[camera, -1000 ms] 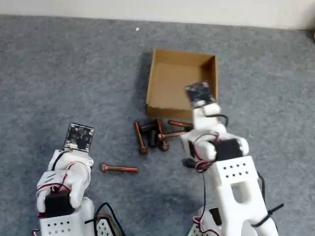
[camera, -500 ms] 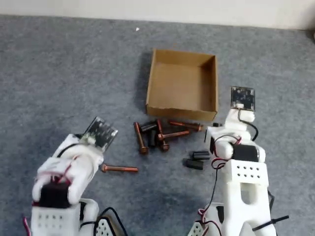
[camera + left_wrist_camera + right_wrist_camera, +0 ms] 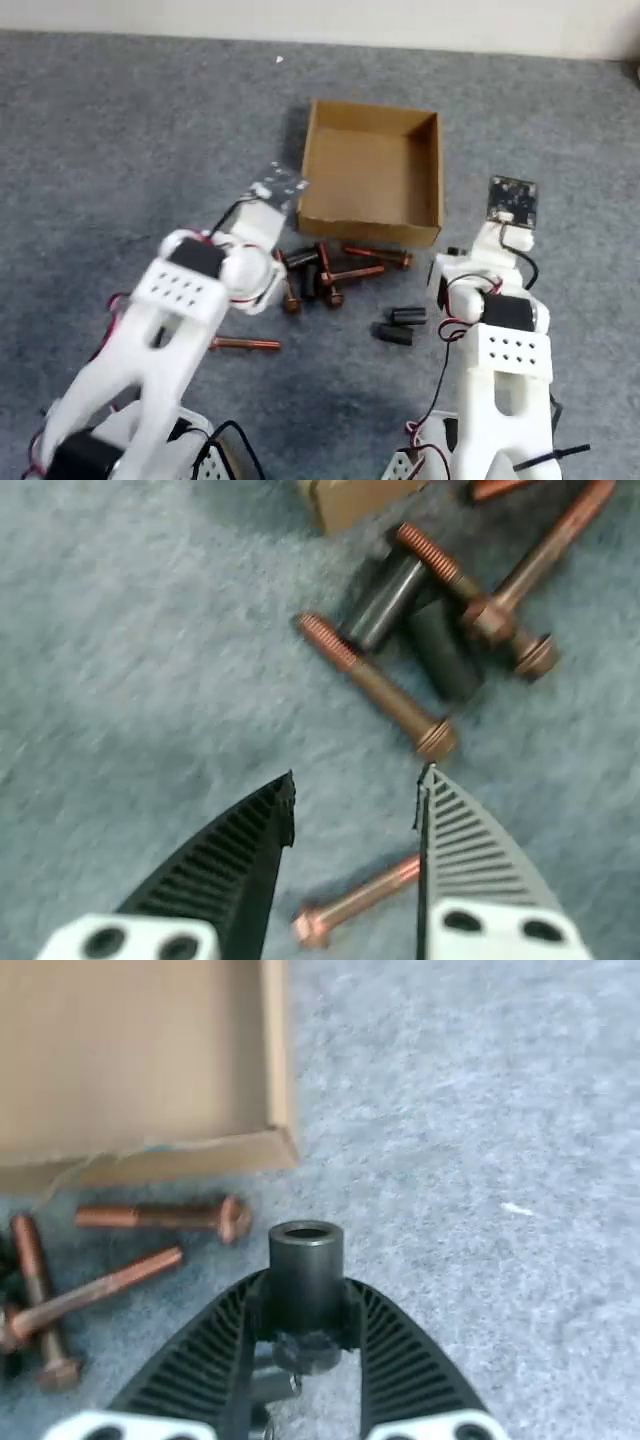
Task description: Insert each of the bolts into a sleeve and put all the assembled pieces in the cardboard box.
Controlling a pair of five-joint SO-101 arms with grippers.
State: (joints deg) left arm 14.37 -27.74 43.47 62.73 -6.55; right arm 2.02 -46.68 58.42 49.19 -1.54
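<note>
Left wrist view: the left gripper [image 3: 355, 792] hangs over the grey surface [image 3: 120, 660] with its fingers [image 3: 250, 855] spread and nothing between them. Just past the tips lies one bolt [image 3: 378, 688]. Behind it is a heap [image 3: 500, 610] of crossed bolts and two dark sleeves [image 3: 385, 608]. The heap is blurred and partly cut off at the edge, so I cannot count its bolts. A single bolt [image 3: 350, 908] lies under the gripper, with its shaft partly hidden behind one finger. Only a corner of the cardboard box [image 3: 350, 495] is visible.

In the right wrist view the right gripper [image 3: 305, 1300] pinches a black sleeve [image 3: 305, 1260]. It stands upright with the open end up, and its lower end is hidden between the fingers. It is outside the box, near the box corner.

In the high view the left arm [image 3: 190, 290] covers its own gripper and part of the heap. Two loose sleeves [image 3: 395, 335] lie on the surface between the heap and the right arm [image 3: 500, 340], which hides the pinched sleeve.
</note>
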